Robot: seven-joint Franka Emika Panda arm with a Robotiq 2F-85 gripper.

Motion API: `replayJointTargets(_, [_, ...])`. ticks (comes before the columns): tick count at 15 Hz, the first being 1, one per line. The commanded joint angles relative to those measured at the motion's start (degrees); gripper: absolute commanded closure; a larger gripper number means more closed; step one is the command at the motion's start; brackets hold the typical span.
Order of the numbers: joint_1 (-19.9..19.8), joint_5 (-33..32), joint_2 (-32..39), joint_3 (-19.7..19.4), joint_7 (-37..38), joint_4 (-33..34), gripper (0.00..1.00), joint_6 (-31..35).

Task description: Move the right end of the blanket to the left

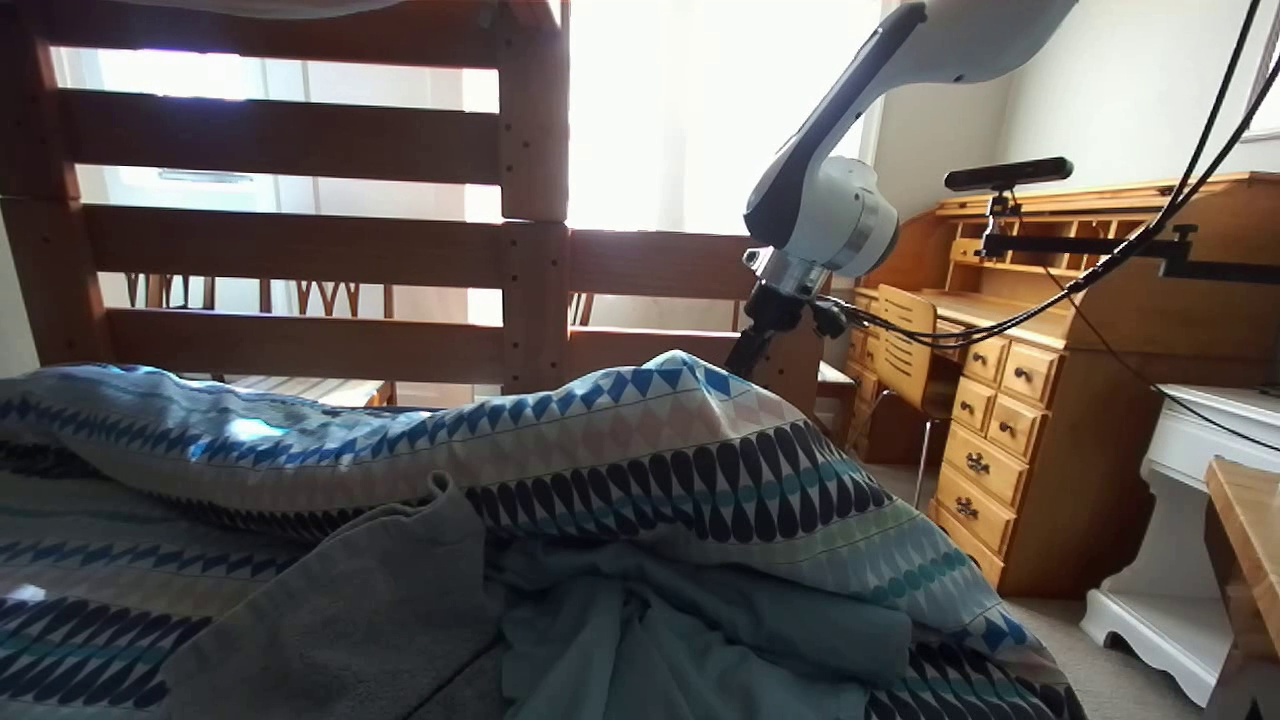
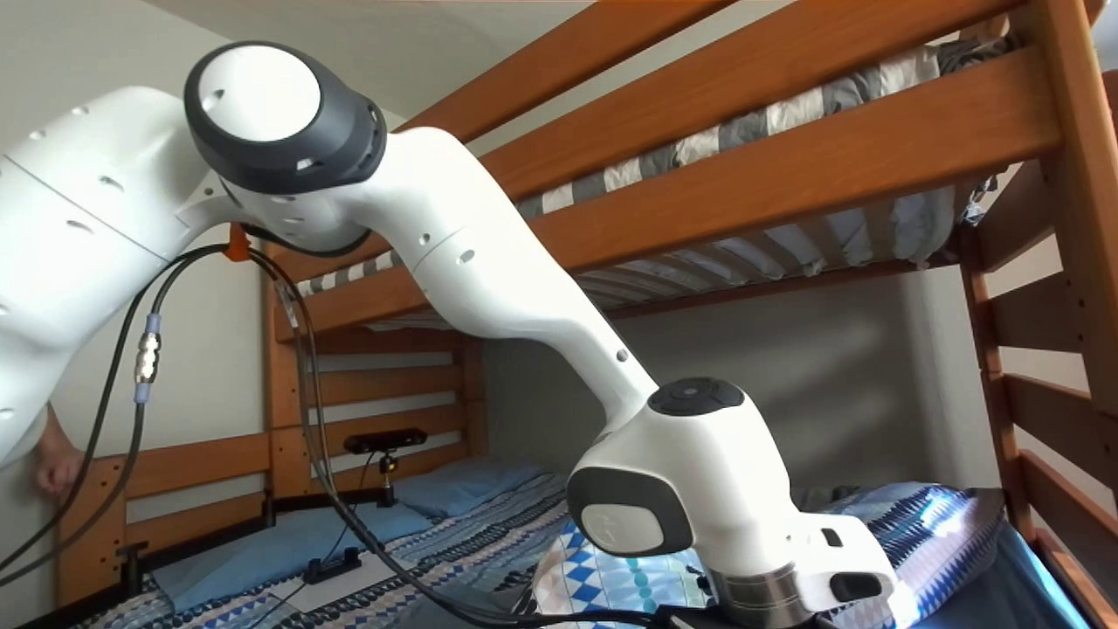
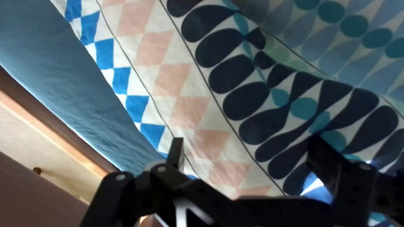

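The patterned blanket (image 1: pixel 640 440) lies bunched on the bed, with a raised peak at the middle right and a slope down over the bed's side. It shows in an exterior view (image 2: pixel 603 572) behind the arm's wrist and fills most of the wrist view (image 3: pixel 176 104). My gripper (image 1: pixel 742 358) points down just behind the peak, its tips hidden by the blanket. In the wrist view my gripper (image 3: pixel 246 146) is open, its fingers wide apart above the blanket's blue-diamond edge and dark drop stripe. Whether the fingers touch the cloth I cannot tell.
A plain grey-teal cloth (image 1: pixel 640 630) lies bunched in front of the blanket. A blue sheet (image 3: pixel 72 91) borders the blanket beside a wooden bed rail (image 3: pixel 56 126). Bunk bed posts (image 1: pixel 535 200) and the upper bunk (image 2: pixel 786 148) surround the bed. A camera (image 2: pixel 384 441) stands on it.
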Motion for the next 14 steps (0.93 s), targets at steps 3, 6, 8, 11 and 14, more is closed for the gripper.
replayJointTargets(3, [-8.09, 2.40, 2.34, 8.32, -13.30, 4.57, 0.00, -1.16])
replayJointTargets(6, [-11.87, 2.93, 4.48, 12.31, -17.30, 6.72, 0.00, -0.96])
replayJointTargets(8, [-13.49, 2.61, 5.71, 13.98, -18.67, 7.64, 0.00, -0.43])
replayJointTargets(11, [-14.20, 2.29, 7.17, 14.95, -18.71, 8.39, 0.32, 0.94])
replayJointTargets(14, [-14.11, 4.82, 7.52, 16.74, -17.51, 8.19, 0.56, 7.36])
